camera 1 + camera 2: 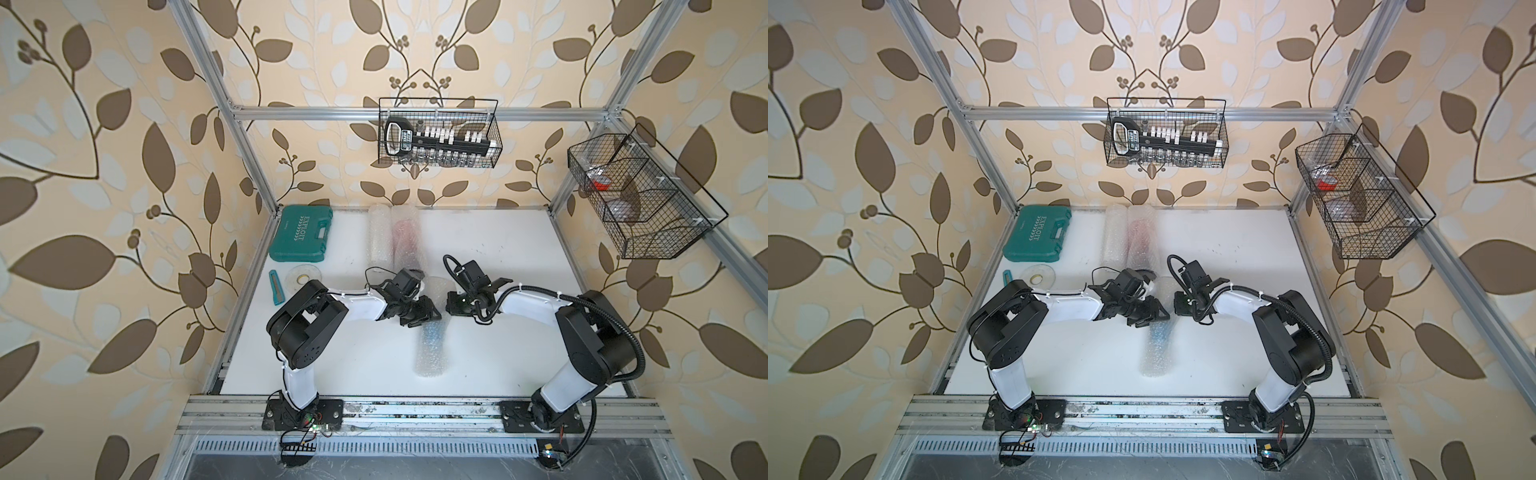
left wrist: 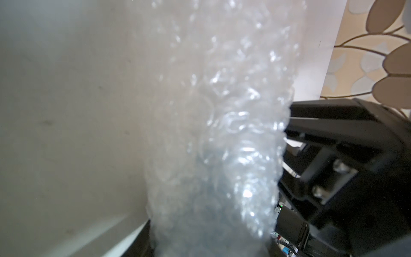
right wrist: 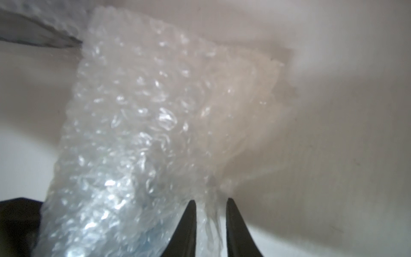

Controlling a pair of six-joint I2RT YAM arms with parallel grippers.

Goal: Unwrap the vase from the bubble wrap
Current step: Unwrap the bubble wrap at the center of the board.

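White bench (image 1: 498, 257) below: right tool (image 3: 211, 200) straddles a loose flap of the bubble wrap (image 3: 133, 133), likely to peel it. Opposite, left tool (image 1: 426, 311) probably braces the roll; I cannot tell its grip.

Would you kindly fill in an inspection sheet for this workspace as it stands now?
Surface: white table, faint marks.
Job's things: bubble wrap bundle lying between the grippers, one flap loose.
Clutter: green tool case, tape roll, teal cutter, two bubble-wrap rolls at the back.
Grippers: left gripper at the bundle, jaws hidden; right gripper astride the flap, grip unclear.
Cables: black conduit along the right arm.
Surroundings: wire basket of sockets, side wire basket, leaf wallpaper.
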